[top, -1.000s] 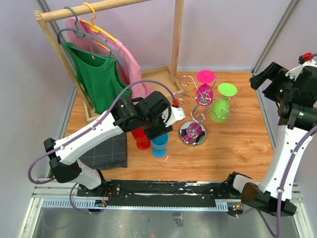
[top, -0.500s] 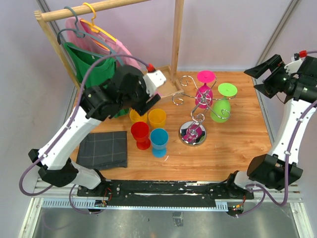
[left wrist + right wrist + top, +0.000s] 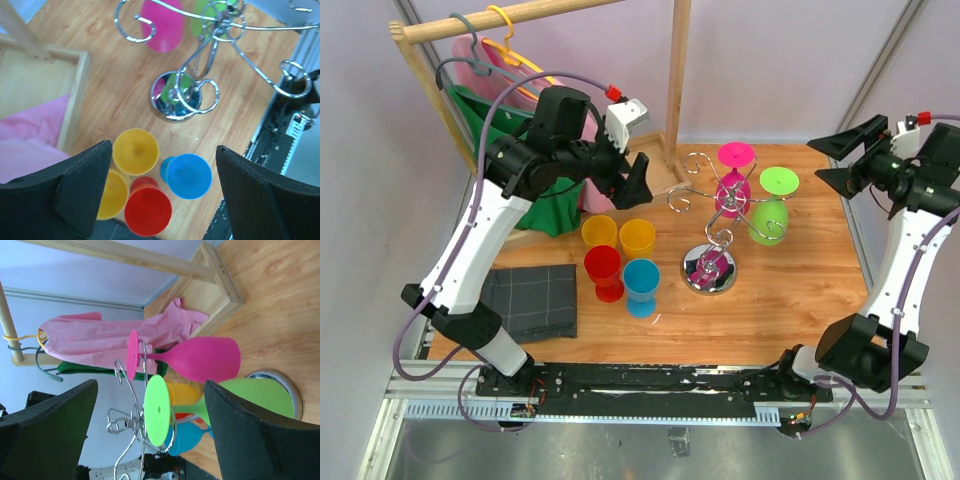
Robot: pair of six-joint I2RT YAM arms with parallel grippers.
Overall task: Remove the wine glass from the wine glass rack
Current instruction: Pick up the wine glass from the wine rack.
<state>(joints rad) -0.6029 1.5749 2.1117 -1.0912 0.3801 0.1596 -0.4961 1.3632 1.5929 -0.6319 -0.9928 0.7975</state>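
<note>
Two wine glasses are hung upside down on the wine glass rack point(image 3: 712, 228), feet caught in the curled hooks so the bowls point down. That is why a glass has to be slid out along a hook, not lifted straight up. The rack is stood at the centre right of the table point(image 3: 800, 300). The pink wine glass point(image 3: 733, 186) is on the far side of the post, and the green wine glass point(image 3: 766, 218) is just right of it, on the side nearest the right arm.

The right gripper point(image 3: 818, 163) is held high at the right edge, well apart from the rack and turned toward it. Its jaws are spread wide and nothing is held. In the right wrist view both glasses are framed between the fingers, so it is judged to be lined up for an approach, probably to the green one.

The left gripper point(image 3: 164, 152) is raised near the wooden clothes rack point(image 3: 675, 80), above the four coloured cups point(image 3: 620, 255). It is also wide and empty, and appears parked out of the way, left of the rack.

No glass is touched yet, and removal has not begun. The thin stem and crowded hooks call for a careful close.
</note>
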